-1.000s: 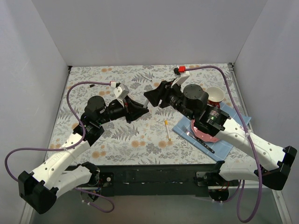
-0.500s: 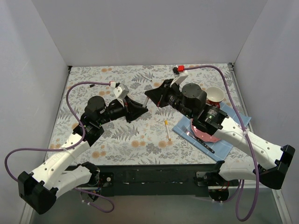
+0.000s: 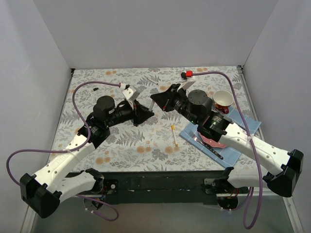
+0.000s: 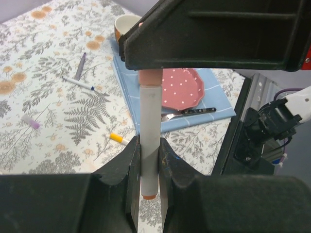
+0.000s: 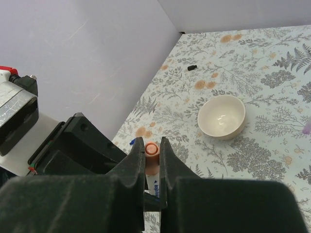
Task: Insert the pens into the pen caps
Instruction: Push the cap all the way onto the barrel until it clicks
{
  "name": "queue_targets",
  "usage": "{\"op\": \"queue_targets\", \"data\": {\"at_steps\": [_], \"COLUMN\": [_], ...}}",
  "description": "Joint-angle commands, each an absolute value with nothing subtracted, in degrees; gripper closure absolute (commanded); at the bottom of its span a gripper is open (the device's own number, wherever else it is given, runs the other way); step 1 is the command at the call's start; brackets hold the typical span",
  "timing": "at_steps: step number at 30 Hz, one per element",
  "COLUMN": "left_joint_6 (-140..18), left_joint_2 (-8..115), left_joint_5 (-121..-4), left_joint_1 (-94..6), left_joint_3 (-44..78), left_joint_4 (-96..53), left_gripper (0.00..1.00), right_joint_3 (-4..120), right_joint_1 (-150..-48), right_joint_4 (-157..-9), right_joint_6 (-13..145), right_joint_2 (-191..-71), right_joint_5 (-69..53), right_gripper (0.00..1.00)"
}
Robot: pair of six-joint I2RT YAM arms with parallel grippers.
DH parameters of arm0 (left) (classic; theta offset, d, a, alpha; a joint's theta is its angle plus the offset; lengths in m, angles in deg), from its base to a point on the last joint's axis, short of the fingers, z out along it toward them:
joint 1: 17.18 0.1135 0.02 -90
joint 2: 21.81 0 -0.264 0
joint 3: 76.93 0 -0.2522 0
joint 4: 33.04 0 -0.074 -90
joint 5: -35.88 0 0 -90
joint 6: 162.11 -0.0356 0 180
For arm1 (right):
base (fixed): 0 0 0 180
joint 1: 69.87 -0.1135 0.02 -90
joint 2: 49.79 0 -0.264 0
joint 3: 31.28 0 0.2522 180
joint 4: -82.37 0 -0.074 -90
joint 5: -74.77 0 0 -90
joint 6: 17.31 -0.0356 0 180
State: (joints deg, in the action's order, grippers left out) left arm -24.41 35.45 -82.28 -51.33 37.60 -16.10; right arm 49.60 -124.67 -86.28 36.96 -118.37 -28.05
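My left gripper (image 4: 149,151) is shut on a pen (image 4: 149,121) with a pale barrel and an orange end, held above the cloth. An orange-pink pen cap (image 5: 152,148) sits over the pen's far end, and my right gripper (image 5: 152,156) is shut on it. In the top view the left gripper (image 3: 142,114) and right gripper (image 3: 163,100) meet tip to tip mid-table. A yellow-ended pen (image 3: 174,135) lies on the cloth. The left wrist view also shows a purple pen (image 4: 80,59), a dark-tipped pen (image 4: 77,83) and a purple cap (image 4: 30,121). A black cap (image 5: 192,67) lies near the wall.
A blue mat (image 3: 235,148) at the right carries a pink dotted plate (image 3: 212,140) and cutlery (image 4: 190,112). A patterned cup (image 3: 224,98) stands behind it. A cream bowl (image 5: 221,115) sits on the floral cloth. White walls close in three sides.
The right gripper has closed from open onto the orange-pink cap at the pen's tip. The left arm has shifted slightly right, still holding the pen.
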Motion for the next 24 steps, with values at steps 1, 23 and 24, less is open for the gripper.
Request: {"op": "queue_targets", "data": {"at_steps": [1,23,24], "left_joint_6": [-29.3,-33.4,-33.2], "left_joint_2": [35.2,36.0,35.9], "left_joint_5": [-75.7,-87.2,-87.9], "left_joint_1": [-51.2,-51.2,-51.2], "left_joint_3": [35.2,33.2,33.6], "left_joint_4": [-22.5,-24.1,-24.5], "left_gripper": [1.00,1.00,1.00], "right_joint_3": [44.6,31.3,31.4], "right_joint_1": [-127.3,-127.0,-127.0], "right_joint_4": [-87.3,-95.8,-95.1], "right_joint_6": [31.6,35.9,36.5], "right_joint_2": [-119.9,-117.0,-116.7], "right_joint_5": [-12.3,5.9,5.9], "right_gripper": [0.99,0.99,0.99]}}
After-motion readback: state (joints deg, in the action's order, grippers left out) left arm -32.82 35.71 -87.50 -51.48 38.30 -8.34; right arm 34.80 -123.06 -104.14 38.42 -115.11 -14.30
